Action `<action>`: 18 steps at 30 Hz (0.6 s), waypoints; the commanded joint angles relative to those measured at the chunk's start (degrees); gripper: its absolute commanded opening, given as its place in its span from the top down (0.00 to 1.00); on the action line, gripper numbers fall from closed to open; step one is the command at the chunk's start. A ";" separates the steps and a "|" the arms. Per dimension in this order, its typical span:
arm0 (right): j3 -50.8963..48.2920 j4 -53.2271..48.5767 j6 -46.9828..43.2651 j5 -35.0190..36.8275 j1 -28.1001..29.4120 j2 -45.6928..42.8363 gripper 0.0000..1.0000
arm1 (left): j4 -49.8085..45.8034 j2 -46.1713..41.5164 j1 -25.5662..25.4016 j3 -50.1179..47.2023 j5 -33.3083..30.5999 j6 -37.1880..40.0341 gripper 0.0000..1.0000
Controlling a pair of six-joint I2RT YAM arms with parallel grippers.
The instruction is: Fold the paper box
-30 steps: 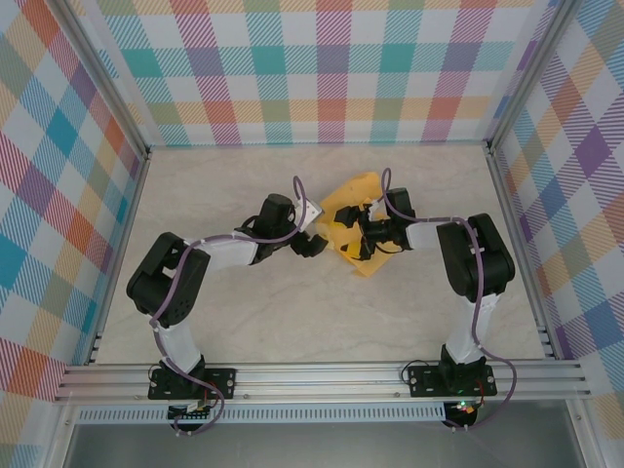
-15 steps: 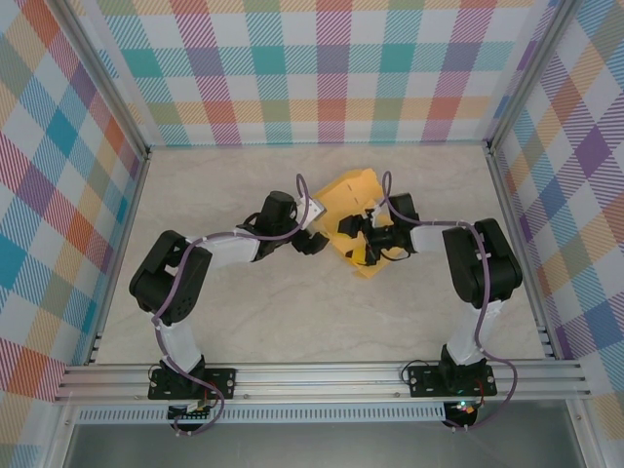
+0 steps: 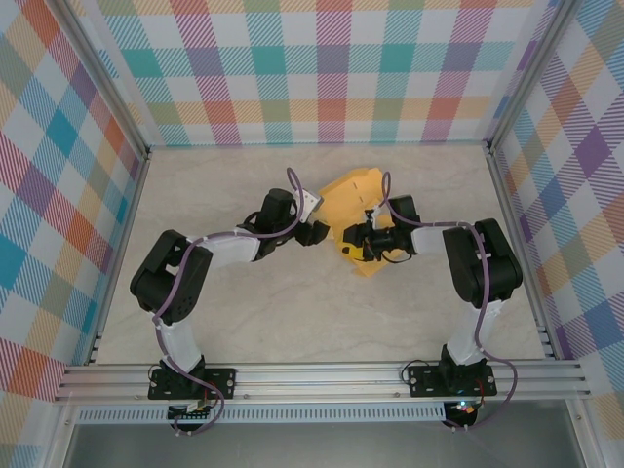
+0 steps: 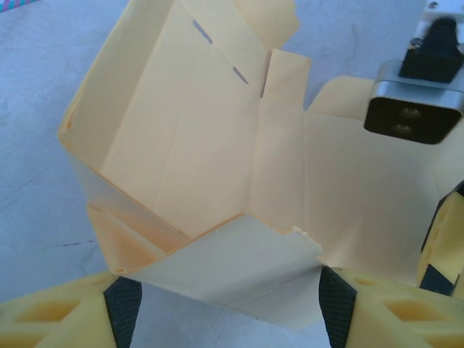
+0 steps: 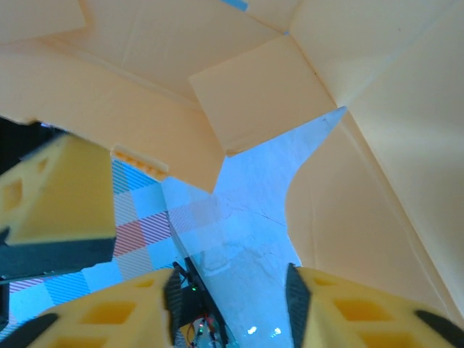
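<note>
So here's where we've got to: the yellow-orange thin card paper box [image 3: 359, 195] sits half folded toward the back middle of the pale marbled table [image 3: 244, 312], right between our two arms. Our left gripper [image 3: 317, 234] meets it from the left. Up close, its jaws stand fairly wide with one loose flap [image 4: 232, 275] lying across the gap, and we can't tell if they're pinching it. Our right gripper [image 3: 351, 239] comes in from the right, jaws partly apart, holding nothing, with bare table between them.
</note>
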 commanded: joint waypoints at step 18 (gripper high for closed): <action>4.02 -17.21 -14.96 0.71 0.29 0.68 0.83 | 2.73 2.90 -1.76 3.07 -2.22 -4.27 0.39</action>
